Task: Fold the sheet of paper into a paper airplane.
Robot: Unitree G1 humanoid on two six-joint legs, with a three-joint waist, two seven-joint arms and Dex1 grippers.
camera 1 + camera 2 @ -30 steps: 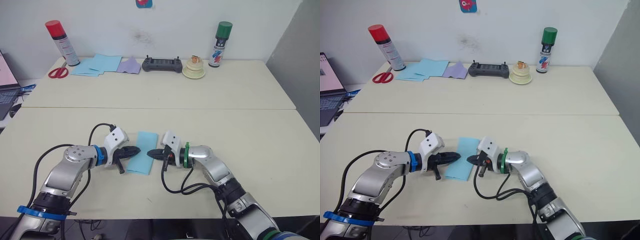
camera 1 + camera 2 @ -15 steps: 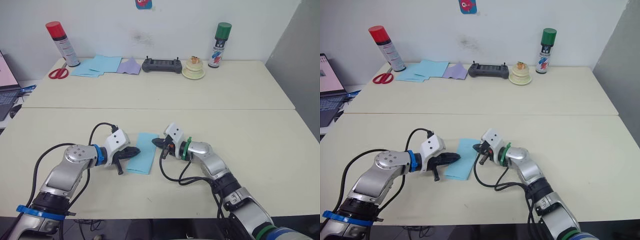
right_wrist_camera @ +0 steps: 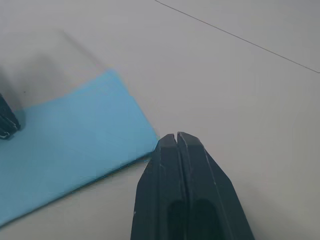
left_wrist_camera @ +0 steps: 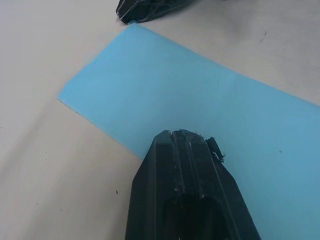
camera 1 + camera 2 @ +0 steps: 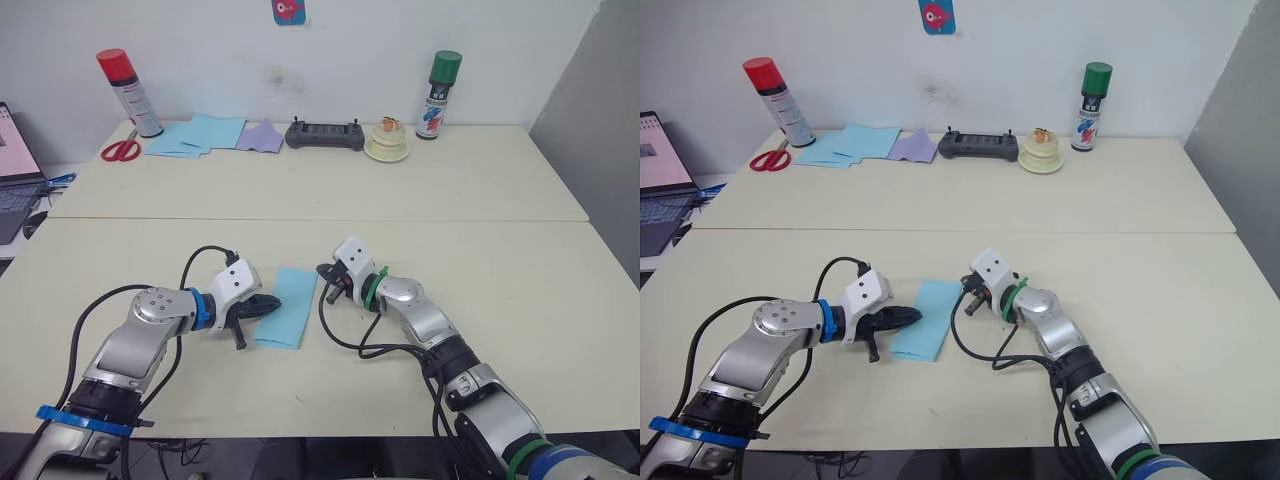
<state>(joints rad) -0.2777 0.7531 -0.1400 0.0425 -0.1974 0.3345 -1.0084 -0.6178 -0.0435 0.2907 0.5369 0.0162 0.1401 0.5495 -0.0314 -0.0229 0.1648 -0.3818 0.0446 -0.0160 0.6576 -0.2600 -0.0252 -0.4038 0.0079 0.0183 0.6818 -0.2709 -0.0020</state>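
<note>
Two cream benches are standing end to end before a white wall, and on the near bench (image 5: 150,250) the paper (image 5: 287,307) is lying flat as a narrow light blue strip between the two pincers. The left pincer (image 5: 265,303) is resting its clenched black tips on the paper's left long edge, with nothing gripped between them. The right pincer (image 5: 324,271) is also clenched and empty, sitting just beside the strip's far right corner, its tips at the corner's edge; whether they are touching the paper or only the bench is unclear. Well beyond both pincers, on the far bench, a red-capped can (image 5: 123,79), red scissors (image 5: 119,149), a pile of blue sheets (image 5: 200,133), a purple sheet (image 5: 261,136), a dark controller (image 5: 324,133), a small cream dish (image 5: 386,143) and a green-capped can (image 5: 438,83) are lining up along the wall.
</note>
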